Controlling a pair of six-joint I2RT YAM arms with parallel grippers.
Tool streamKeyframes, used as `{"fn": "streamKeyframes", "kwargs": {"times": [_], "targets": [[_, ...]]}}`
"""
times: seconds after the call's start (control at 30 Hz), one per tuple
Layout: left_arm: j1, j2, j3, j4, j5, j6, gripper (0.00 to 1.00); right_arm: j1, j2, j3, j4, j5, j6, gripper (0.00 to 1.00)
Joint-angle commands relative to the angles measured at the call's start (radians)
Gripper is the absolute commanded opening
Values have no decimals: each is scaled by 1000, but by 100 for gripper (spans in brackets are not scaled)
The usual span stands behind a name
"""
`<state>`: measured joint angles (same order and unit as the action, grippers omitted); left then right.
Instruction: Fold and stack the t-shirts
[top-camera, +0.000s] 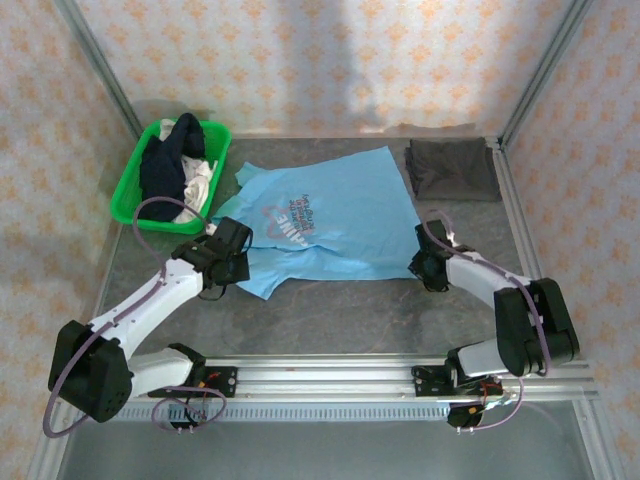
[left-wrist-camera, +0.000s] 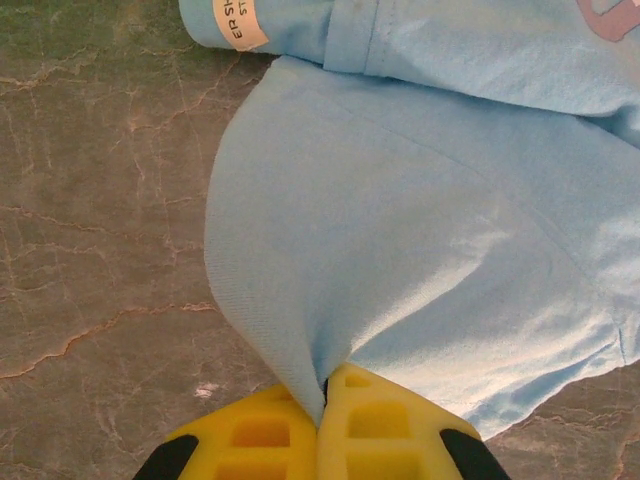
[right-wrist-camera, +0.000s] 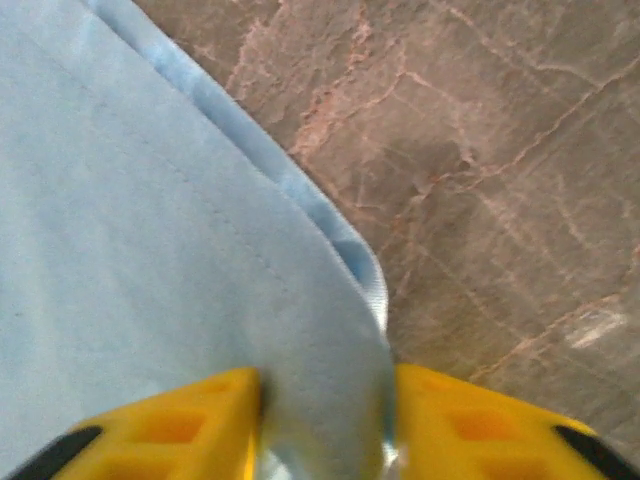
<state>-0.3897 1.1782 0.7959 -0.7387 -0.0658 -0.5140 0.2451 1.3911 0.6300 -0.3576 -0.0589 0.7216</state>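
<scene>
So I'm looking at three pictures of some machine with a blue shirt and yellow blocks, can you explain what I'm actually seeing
These are two robot arms bolted at the near edge of a table, folding laundry. The wide picture comes from a camera above and behind them. The other two come from cameras on each wrist; the yellow blocks are that arm's own jaws.

On the table lie a light blue t-shirt spread flat, a dark grey shirt already folded at the far right, and a green basket holding more clothes.

The left gripper is shut, pinching a fold of the blue shirt. The right gripper has the shirt's hemmed edge between its jaws, with a gap between them.
</scene>
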Motion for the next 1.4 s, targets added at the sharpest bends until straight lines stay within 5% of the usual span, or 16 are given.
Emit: {"fn": "streamKeyframes", "kwargs": {"times": [0.0, 0.13, 0.37, 0.6, 0.77, 0.9, 1.17, 1.27, 1.37], "targets": [[19, -21, 34, -35, -43, 28, 0, 19, -31, -11, -40, -50, 25, 20], [29, -68, 107, -102, -60, 45, 0, 19, -169, 65, -162, -35, -11, 0], [29, -190, 309, -263, -138, 82, 0, 20, -448, 290, -403, -31, -100, 0], [29, -242, 498, -267, -215, 124, 0, 20, -519, 465, -388, -88, -141, 0], [58, 2, 689, -193, -204, 218, 0, 18, -237, 629, -291, -99, -171, 0], [146, 296, 992, -144, -90, 306, 0, -17, 98, 973, -300, -104, -226, 0], [227, 914, 2204, -496, 74, 367, 0, -96, 710, 2140, -669, -283, -271, 0], [229, 796, 2136, -438, 88, 383, 0, -110, 696, 2252, -690, -321, -252, 0], [229, 498, 1708, -231, 118, 381, 0, -110, 553, 2072, -682, -312, -276, 0]]}}
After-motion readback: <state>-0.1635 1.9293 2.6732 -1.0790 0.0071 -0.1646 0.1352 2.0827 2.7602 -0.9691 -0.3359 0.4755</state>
